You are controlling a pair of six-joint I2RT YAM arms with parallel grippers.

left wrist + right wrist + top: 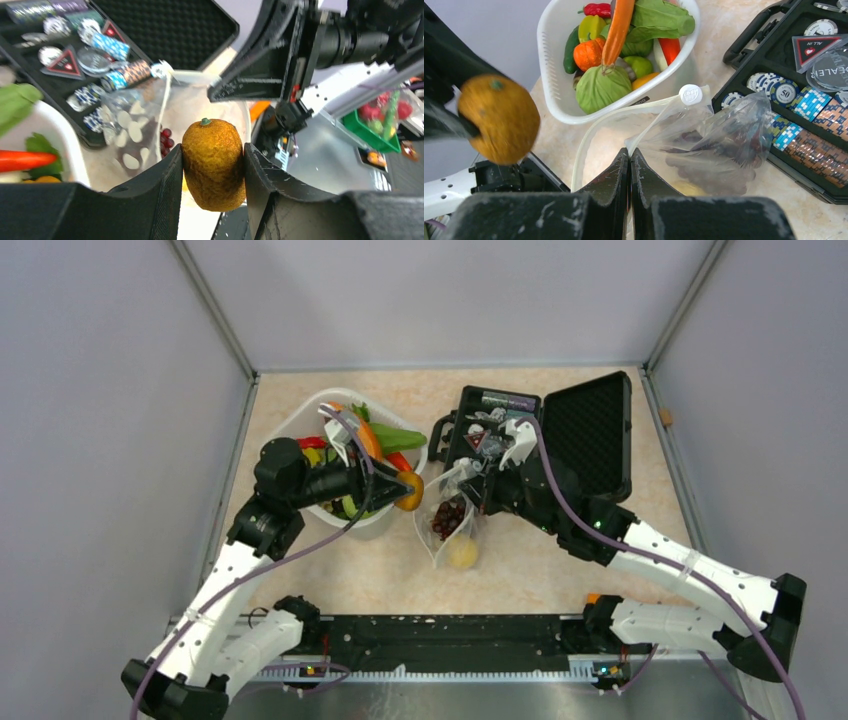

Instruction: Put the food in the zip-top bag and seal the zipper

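The round orange toy tangerine (214,172) has a rough, matt, pebbled skin. The clear floppy plastic bag (724,140) is glossy and creased. The white perforated basket (546,65) is smooth plastic. The black case's lid (170,30) carries dimpled matt foam. The beige speckled surface (540,575) looks matt.

You have an orange tangerine (214,170) with a green stem dot, a clear bag (127,135) printed with pale dots, a white basket (550,70), a black case (590,430), and a speckled beige tabletop (380,570).
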